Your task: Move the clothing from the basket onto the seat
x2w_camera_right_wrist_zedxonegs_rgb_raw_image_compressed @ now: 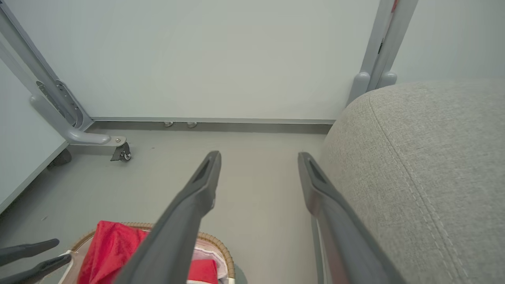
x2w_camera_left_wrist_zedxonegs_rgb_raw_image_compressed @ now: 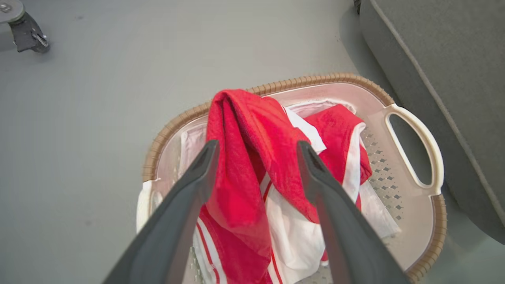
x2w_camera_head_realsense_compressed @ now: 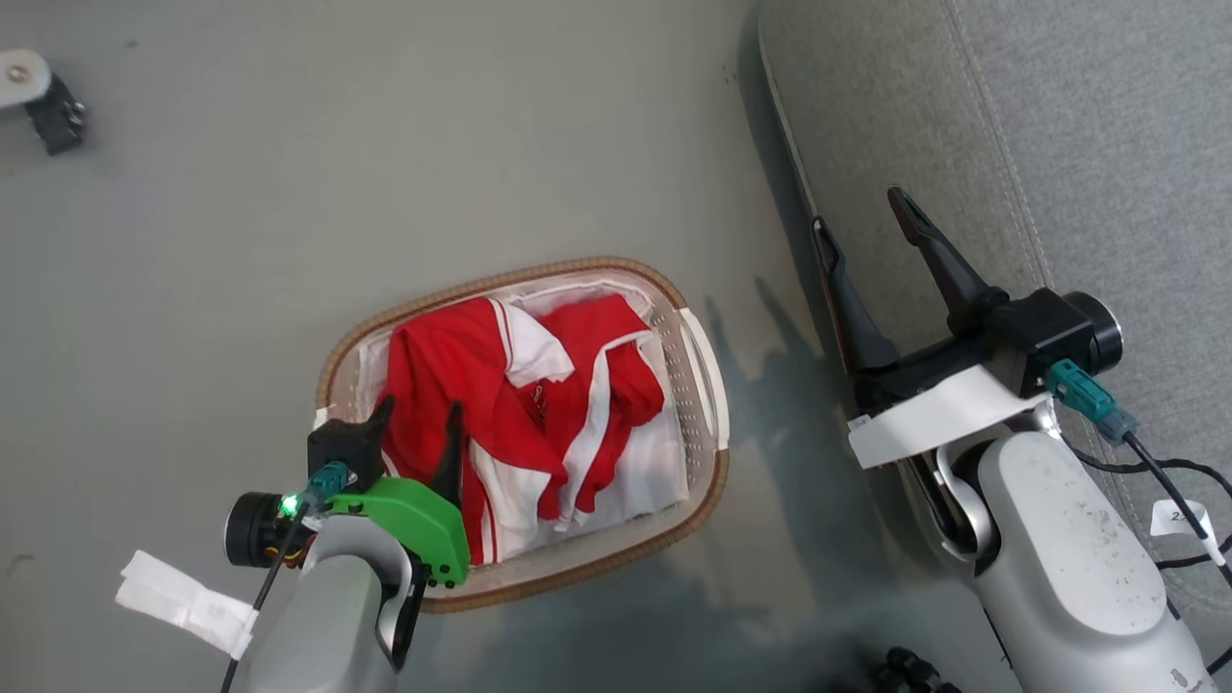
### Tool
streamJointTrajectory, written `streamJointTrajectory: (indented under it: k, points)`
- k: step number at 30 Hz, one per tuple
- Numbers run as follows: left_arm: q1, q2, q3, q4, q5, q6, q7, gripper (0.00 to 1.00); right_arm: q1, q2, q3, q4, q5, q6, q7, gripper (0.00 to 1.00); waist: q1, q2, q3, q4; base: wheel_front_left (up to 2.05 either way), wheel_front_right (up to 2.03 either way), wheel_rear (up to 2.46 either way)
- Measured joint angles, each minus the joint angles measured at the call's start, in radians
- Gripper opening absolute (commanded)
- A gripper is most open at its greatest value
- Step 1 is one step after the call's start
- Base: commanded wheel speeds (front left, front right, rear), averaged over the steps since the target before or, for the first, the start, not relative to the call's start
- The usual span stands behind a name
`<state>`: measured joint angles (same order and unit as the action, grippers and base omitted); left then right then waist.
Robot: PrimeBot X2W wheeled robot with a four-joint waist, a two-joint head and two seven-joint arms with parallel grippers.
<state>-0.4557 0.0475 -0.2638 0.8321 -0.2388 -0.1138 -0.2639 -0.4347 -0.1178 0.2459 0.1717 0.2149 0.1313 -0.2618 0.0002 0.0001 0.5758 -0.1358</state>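
The basket (x2w_camera_head_realsense_compressed: 709,385) stands on the grey floor, just left of the seat (x2w_camera_head_realsense_compressed: 1078,125). In it the red-and-white clothing (x2w_camera_head_realsense_compressed: 500,395) lies piled. My left gripper (x2w_camera_head_realsense_compressed: 420,406) hangs open over the pile's left part. In the left wrist view a raised red fold of the clothing (x2w_camera_left_wrist_zedxonegs_rgb_raw_image_compressed: 244,130) stands between the spread fingers of the left gripper (x2w_camera_left_wrist_zedxonegs_rgb_raw_image_compressed: 257,144), which are not closed on it. My right gripper (x2w_camera_head_realsense_compressed: 857,210) is open and empty at the seat's left edge. The right wrist view shows the right gripper (x2w_camera_right_wrist_zedxonegs_rgb_raw_image_compressed: 258,154) beside the seat (x2w_camera_right_wrist_zedxonegs_rgb_raw_image_compressed: 426,157).
A metal frame leg with a caster (x2w_camera_head_realsense_compressed: 53,106) stands on the floor at the far left. A pale wall panel (x2w_camera_right_wrist_zedxonegs_rgb_raw_image_compressed: 236,59) closes off the back. Black cables (x2w_camera_head_realsense_compressed: 1174,481) trail by my right arm. A dark object (x2w_camera_head_realsense_compressed: 914,669) sits at the bottom edge.
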Motion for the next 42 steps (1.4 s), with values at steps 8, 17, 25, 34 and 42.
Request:
streamJointTrajectory:
  k: [8, 17, 25, 34, 42]
  points:
    - [-0.074, 0.0, -0.056, 0.11, -0.064, 0.01, 0.0, 1.0, -0.042, 0.006, 0.017, -0.004, 0.013, 0.0, 0.0, 1.0, 0.0, 0.0, 0.095, -0.032, 0.0, 0.0, 0.0]
    - [-0.16, 0.0, -0.085, 0.191, -0.123, 0.026, 0.0, 1.0, -0.068, 0.01, 0.016, -0.017, 0.014, 0.0, 0.0, 1.0, 0.0, 0.0, 0.192, -0.062, 0.0, 0.0, 0.0]
    - [-0.231, 0.0, -0.105, 0.21, -0.151, 0.015, 0.0, 1.0, -0.086, 0.013, 0.02, -0.022, 0.014, 0.0, 0.0, 1.0, 0.0, 0.0, 0.251, -0.079, 0.0, 0.0, 0.0]
    - [-0.279, -0.001, -0.121, 0.208, -0.159, -0.006, 0.0, 1.0, -0.103, 0.027, 0.031, -0.023, 0.014, 0.0, 0.0, 1.0, -0.0001, 0.0, 0.289, -0.091, 0.0, 0.0, 0.0]
    - [-0.294, -0.001, -0.136, 0.275, -0.161, -0.009, 0.0, 0.0, -0.107, 0.029, 0.033, -0.008, 0.016, 0.0, 0.0, 1.0, -0.0001, 0.0, 0.283, -0.096, 0.0, 0.0, 0.0]
